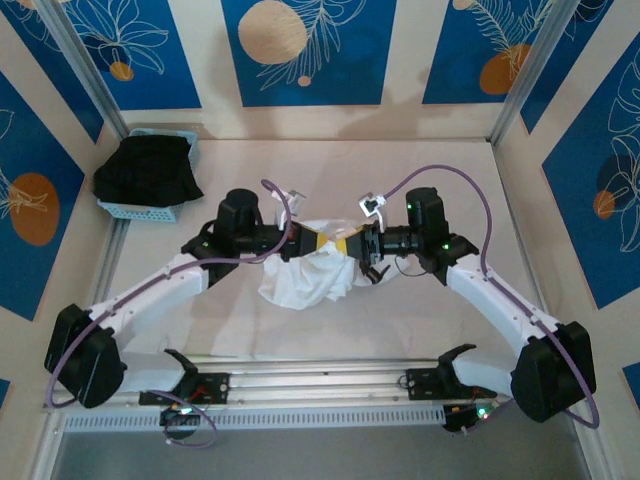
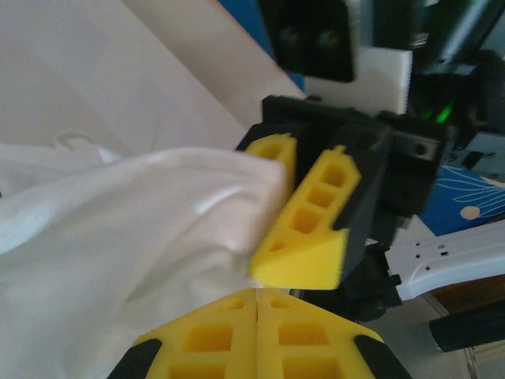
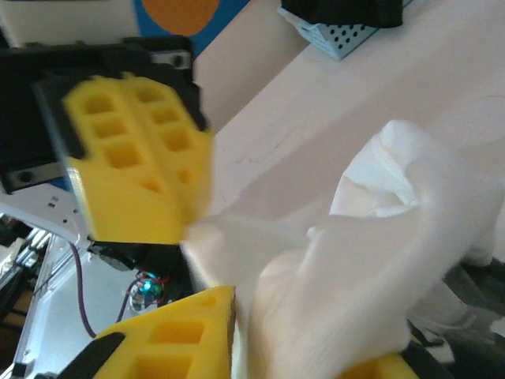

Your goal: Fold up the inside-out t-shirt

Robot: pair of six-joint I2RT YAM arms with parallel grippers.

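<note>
Beige tabletop (image 1: 400, 170); crumpled white t-shirt (image 1: 300, 280) pinched tight by left gripper (image 1: 325, 242), yellow latticed fingers (image 2: 213, 339); right gripper (image 1: 350, 241) narrowly parted around soft fold.

The inside-out t-shirt (image 1: 305, 275) lies bunched in the middle of the desk (image 1: 420, 320). At its far edge the left claw (image 1: 308, 240) is on its left and the right claw (image 1: 352, 243) on its right. Well behind it to the left, a basket (image 1: 140, 210) holds a garment (image 1: 145, 172).

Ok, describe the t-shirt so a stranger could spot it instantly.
Start with the beige table. At its middle is a bunched-up t-shirt. It is white, while the other garment, in the blue basket at the far left, is black.
</note>
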